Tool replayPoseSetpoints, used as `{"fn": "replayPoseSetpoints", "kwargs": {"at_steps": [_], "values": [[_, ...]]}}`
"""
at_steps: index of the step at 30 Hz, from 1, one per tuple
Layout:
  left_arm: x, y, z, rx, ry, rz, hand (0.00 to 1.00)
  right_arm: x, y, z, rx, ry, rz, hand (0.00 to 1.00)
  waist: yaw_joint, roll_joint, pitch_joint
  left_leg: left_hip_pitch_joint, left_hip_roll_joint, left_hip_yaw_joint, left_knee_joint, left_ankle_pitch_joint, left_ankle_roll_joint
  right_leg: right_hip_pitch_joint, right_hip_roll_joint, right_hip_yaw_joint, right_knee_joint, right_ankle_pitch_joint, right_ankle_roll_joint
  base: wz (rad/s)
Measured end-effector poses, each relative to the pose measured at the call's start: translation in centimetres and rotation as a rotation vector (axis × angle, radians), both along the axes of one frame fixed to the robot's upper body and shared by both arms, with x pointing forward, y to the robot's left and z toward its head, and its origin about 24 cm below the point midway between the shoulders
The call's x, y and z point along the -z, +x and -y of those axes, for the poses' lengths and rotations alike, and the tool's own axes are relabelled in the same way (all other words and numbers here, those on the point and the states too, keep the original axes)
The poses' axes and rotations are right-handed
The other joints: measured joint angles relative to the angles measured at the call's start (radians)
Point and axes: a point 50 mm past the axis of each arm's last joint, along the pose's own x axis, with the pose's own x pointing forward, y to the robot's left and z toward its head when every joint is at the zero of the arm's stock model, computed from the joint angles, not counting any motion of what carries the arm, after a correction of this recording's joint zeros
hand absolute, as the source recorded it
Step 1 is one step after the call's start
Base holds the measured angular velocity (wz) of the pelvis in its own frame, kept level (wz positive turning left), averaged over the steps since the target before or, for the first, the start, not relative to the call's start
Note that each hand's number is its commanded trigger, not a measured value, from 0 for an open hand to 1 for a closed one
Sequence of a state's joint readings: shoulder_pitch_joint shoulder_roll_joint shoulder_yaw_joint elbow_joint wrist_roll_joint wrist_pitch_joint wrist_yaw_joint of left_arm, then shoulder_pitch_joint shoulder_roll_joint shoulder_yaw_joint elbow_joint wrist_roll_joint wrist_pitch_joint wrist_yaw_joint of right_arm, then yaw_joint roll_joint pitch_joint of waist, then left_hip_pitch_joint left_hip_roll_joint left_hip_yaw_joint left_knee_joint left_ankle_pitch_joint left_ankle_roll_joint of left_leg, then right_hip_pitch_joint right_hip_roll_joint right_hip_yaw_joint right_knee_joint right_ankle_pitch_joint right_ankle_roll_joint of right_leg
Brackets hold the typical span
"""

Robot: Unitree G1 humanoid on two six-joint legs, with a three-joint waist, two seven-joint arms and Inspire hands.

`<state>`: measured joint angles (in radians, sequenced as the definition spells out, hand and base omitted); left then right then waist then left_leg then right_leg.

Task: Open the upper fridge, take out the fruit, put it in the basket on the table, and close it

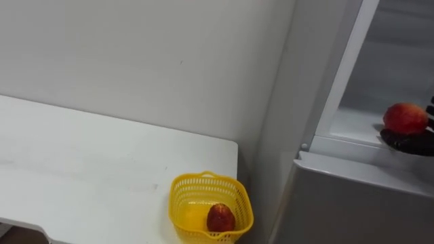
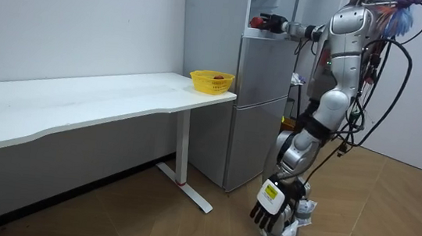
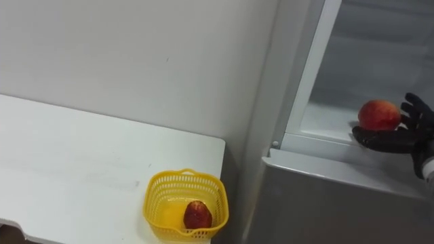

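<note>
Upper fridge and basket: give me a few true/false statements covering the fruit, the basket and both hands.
1. The yellow basket sits at the corner of the white table nearest the fridge. True.
2. The basket is empty. False: a red fruit lies in it.
3. The right hand cups a red apple inside the open upper fridge compartment. True.
4. The left hand is reaching into the fridge as well. False: in the room view it hangs low at the robot's side with relaxed fingers.
</note>
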<state>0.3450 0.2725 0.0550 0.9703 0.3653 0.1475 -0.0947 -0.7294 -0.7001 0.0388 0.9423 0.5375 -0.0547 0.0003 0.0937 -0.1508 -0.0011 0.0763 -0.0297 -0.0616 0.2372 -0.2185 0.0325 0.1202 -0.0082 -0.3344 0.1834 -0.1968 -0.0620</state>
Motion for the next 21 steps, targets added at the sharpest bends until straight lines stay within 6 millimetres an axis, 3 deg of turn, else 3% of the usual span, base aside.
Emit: {"fn": "replayPoseSetpoints", "kwargs": {"at_steps": [15,16,17,21], "values": [[-0.3,-1.2,-0.6,-0.005,0.019,-0.024,0.00,-0.5,-0.1,0.3,-0.026,0.002,0.021,0.00,0.002,0.004,-0.0004,-0.021,0.000,-0.011,0.004,0.007,-0.006,-0.017,0.000,-0.012,0.005,0.001,-0.006,0.00],[-0.3,-1.2,-0.6,-0.005,0.019,-0.024,0.00,-0.6,-0.2,0.3,-0.027,0.002,0.021,0.42,0.002,0.004,-0.0004,-0.022,0.000,-0.011,0.004,0.007,-0.006,-0.017,0.000,-0.012,0.006,0.001,-0.007,0.03],[-0.3,-1.1,-0.6,-0.004,0.019,-0.024,0.00,-0.6,-0.1,0.3,-0.028,0.000,0.022,1.00,0.002,0.004,-0.0004,-0.024,0.000,-0.013,0.004,0.009,-0.007,-0.017,0.000,-0.014,0.007,0.001,-0.008,0.04],[-0.3,-0.9,-0.6,-0.003,0.018,-0.019,0.00,-0.6,-0.1,0.2,-0.031,-0.010,0.018,1.00,0.002,0.003,-0.0005,-0.026,0.000,-0.022,0.004,0.014,-0.011,-0.019,-0.001,-0.023,0.008,0.000,-0.012,0.06]]}}
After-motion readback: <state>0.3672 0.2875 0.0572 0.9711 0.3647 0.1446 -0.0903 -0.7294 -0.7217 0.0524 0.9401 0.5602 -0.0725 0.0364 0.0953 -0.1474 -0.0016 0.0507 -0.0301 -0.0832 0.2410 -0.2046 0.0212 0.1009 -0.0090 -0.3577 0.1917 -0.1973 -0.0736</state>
